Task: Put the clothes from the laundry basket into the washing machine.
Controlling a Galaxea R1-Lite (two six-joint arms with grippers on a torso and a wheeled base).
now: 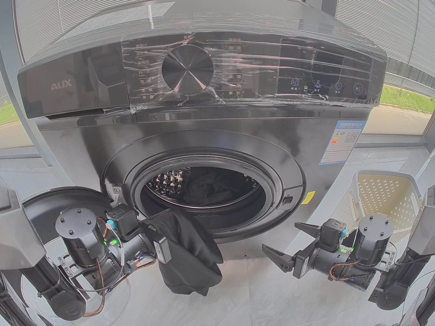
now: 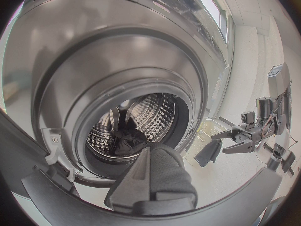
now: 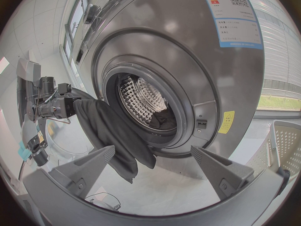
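One garment, left hand (clamped) — before drum

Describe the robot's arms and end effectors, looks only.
The left arm and right arm are black, with round screw-capped joint housings, looping orange cables and green lights. The left end effector and right end effector have dark grey wedge-shaped fingers with dimpled pads.

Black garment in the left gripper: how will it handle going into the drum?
Likely floppy: the black garment hangs in limp folds below the left gripper, so it should drape and swing. Probably light, since one pinch carries it all. Its trailing end hangs lower than the door rim, so it may catch there.
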